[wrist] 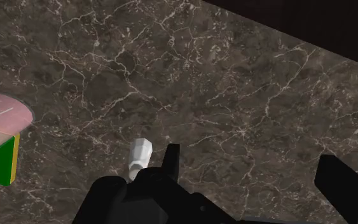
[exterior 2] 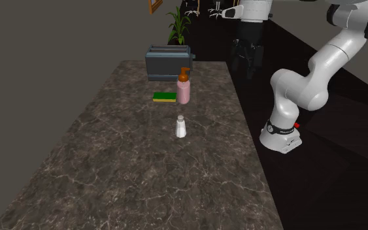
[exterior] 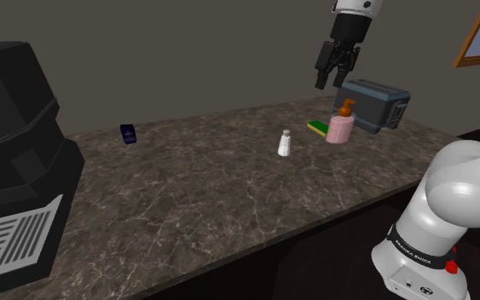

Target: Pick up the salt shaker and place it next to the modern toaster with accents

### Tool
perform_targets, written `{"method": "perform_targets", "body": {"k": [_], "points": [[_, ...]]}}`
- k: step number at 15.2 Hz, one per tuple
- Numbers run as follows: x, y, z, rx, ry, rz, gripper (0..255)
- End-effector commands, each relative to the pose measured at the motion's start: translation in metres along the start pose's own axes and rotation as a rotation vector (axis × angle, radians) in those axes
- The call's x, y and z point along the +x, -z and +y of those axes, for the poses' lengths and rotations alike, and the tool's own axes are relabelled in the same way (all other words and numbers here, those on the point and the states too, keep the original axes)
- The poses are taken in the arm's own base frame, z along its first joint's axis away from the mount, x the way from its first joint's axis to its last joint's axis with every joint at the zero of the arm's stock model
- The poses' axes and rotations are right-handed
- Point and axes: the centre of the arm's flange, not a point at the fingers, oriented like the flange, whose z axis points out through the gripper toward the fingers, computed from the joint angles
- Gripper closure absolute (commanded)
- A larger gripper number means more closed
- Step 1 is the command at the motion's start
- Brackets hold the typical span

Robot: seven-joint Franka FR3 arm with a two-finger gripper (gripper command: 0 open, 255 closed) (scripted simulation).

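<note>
Hanging high over the counter (exterior: 187, 187), end effector (exterior: 330, 83) gapes empty

The long stone-look worktop (exterior: 187, 187) across the middle of the shoulder view is dark brown, marbled with pale veins and faintly sheened. Right of centre on it, the small white salt shaker (exterior: 285, 143) with a grey cap looks smooth and plain. Toward the upper right, the boxy slate-grey toaster (exterior: 376, 102) appears matt, and the pink pump bottle (exterior: 341, 128) with its orange-brown top looks smooth, like plastic. The rounded white robot arm (exterior: 459, 183) at lower right is glossy; the all-black two-finger gripper (exterior: 330, 83) is matt. The brown window frame (exterior: 472, 43) at upper right looks wooden.
</note>
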Motion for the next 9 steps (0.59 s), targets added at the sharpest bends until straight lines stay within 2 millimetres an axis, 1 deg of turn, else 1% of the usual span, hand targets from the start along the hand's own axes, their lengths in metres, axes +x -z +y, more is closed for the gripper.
{"method": "perform_targets", "body": {"k": [1, 9], "points": [[0.0, 0.0, 0.0, 0.0, 0.0, 0.0, 0], [0.038, -0.084, 0.04, -0.015, -0.077, 0.067, 0]]}}
